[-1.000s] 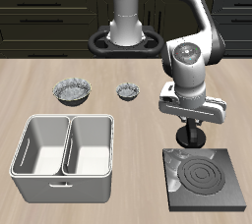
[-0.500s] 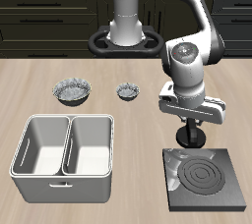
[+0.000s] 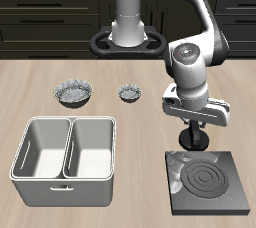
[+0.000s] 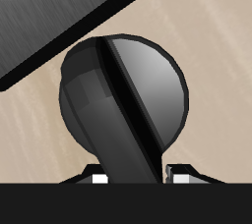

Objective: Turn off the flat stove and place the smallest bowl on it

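Nothing differs: gripper [image 3: 195, 138] still over knob [image 4: 125, 95] (rings dark).

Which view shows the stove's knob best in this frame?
The wrist view: the black knob fills it, its ridge plain. In the exterior view the gripper stands over it at the flat stove's back edge, partly hiding it.
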